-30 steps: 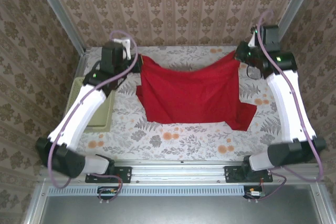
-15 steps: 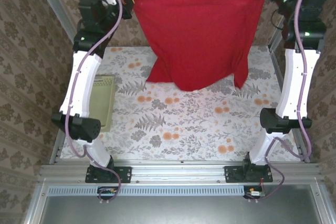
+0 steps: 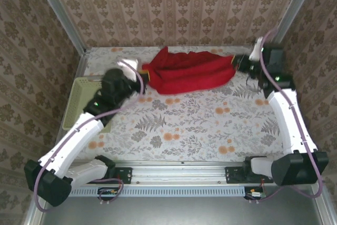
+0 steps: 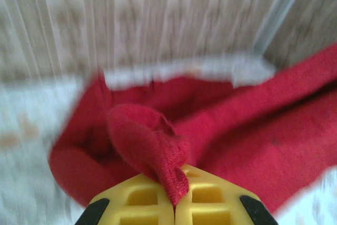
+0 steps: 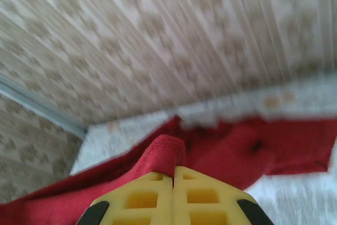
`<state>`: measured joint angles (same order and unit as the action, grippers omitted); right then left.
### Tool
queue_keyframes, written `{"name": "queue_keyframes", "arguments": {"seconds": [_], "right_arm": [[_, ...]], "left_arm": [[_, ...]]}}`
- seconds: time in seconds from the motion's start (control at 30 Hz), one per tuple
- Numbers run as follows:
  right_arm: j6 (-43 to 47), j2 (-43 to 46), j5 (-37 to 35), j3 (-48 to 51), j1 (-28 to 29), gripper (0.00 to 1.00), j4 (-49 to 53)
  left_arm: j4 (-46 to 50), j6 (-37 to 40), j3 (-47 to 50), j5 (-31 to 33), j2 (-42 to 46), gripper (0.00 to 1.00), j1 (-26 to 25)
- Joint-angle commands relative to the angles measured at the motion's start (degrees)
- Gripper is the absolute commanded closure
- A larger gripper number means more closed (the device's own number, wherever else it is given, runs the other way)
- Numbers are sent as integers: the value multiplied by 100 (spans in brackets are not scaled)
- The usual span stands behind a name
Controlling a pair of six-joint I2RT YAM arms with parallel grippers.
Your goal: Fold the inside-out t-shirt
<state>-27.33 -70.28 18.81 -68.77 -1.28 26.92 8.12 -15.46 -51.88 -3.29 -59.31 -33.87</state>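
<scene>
My left tool is pressed together, its 2 yellow fingers pinching a rolled, hemmed edge of the inside-out t-shirt. The cloth bulges up over the fingertips. My right tool is likewise pressed together on a fold of the same red cloth, which rises in a small ridge right at its tips.

From above, I see the left tool held high at the shirt's left end and the right tool at its right end, so the garment runs between the 2 of them. The shirt hangs bunched in a long, crumpled band between the raised tools, with only its far part resting on the floral surface. Its left end is heaped higher, with a peak pointing toward the back wall.

A pale green basket sits at the bench's left edge, partly hidden by my left arm and apart from the shirt. Both wrist views are blurred, so I cannot make out finer detail in the cloth.
</scene>
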Motion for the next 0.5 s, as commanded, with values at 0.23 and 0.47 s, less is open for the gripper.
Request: {"name": "queue_keyframes", "arguments": {"seconds": [0.23, 0.47], "right_arm": [[-304, 818, -551, 2715, 40, 100, 695], [-875, 1339, -1404, 2967, 31, 97, 1159]], "left_arm": [[1840, -2795, 2351, 1422, 1559, 100, -1306], [2690, -3770, 2648, 1774, 1714, 89, -1884]]}}
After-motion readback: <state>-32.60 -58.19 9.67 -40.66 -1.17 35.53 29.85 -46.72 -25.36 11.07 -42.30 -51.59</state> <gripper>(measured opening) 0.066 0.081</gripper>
